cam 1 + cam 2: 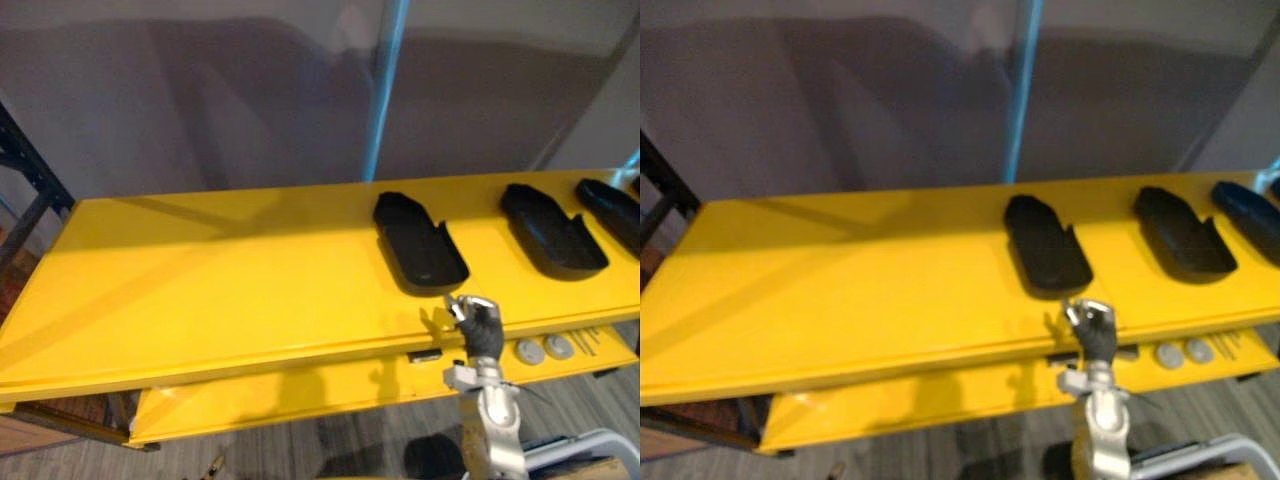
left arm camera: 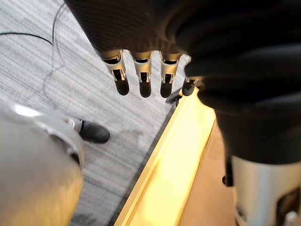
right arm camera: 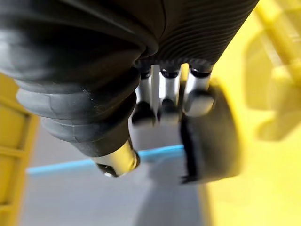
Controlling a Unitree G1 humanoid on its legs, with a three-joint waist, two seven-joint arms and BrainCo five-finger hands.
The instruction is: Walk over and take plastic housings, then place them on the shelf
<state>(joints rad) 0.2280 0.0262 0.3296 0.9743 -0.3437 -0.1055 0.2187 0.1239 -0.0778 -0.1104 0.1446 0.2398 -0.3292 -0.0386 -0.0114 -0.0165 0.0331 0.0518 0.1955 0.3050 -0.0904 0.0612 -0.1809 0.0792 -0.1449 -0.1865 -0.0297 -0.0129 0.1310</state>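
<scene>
Three black plastic housings lie open side up on the yellow table top (image 1: 200, 280): the nearest housing (image 1: 420, 245), a second housing (image 1: 550, 232) and a third housing (image 1: 610, 212) at the right edge. My right hand (image 1: 482, 325) hovers at the table's front edge, just in front of the nearest housing and apart from it. Its fingers (image 3: 197, 101) are relaxed and hold nothing, with the nearest housing (image 3: 211, 136) showing past them. My left hand (image 2: 141, 80) hangs low beside a yellow edge (image 2: 174, 165), fingers straight and empty.
Under the top, a lower yellow shelf (image 1: 300, 390) carries two grey discs (image 1: 530, 351) and some thin rods (image 1: 585, 342). A dark rack frame (image 1: 30, 190) stands at the left. A grey wall with a blue strip (image 1: 385, 90) rises behind.
</scene>
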